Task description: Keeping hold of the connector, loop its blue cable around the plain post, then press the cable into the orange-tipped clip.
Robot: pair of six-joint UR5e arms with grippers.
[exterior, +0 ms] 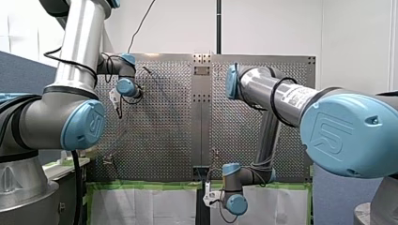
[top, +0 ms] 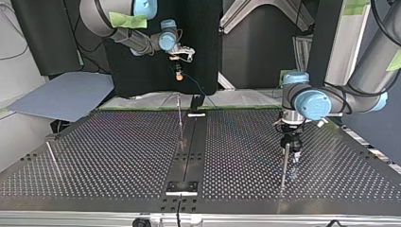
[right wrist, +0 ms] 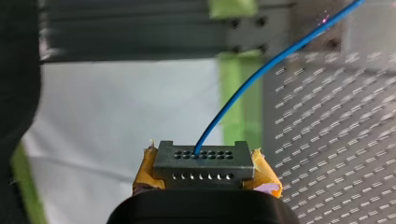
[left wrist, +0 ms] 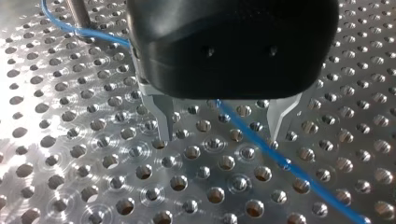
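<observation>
The bench [left wrist: 70,177] is bright metal sheet, drilled all over with even rows of round holes, each ringed with glare. A plain round metal post [left wrist: 78,14] stands on it, behind and to one side of my left gripper [left wrist: 222,135]. That gripper has a smooth, rounded black housing. Its two flat, tapered metal fingers [left wrist: 164,121] are spread wide and hold nothing, with their tips just above the holes.

The blue cable [left wrist: 261,144] is thin, glossy and round in section. It runs past the foot of the post, goes under the black housing, and comes out through the gap between the spread fingers, nearer one of them. Whether it touches either finger I cannot tell. It then lies on across the bench ahead of them.

In the front view, the blue joint caps [exterior: 82,124] carry a raised emblem. A white sticker [exterior: 296,96] on my right arm has print too small to read.

My right gripper [right wrist: 204,170] has soft, crumpled yellow pads [right wrist: 145,170] pressed onto the two ends of the connector [right wrist: 204,156]. The connector is a small grey rectangular block with two rows of tiny holes in its face. It sits squarely between the pads and stands out just beyond them. The cable leaves one hole in its upper row and rises away in a gentle curve towards the perforated bench.
</observation>
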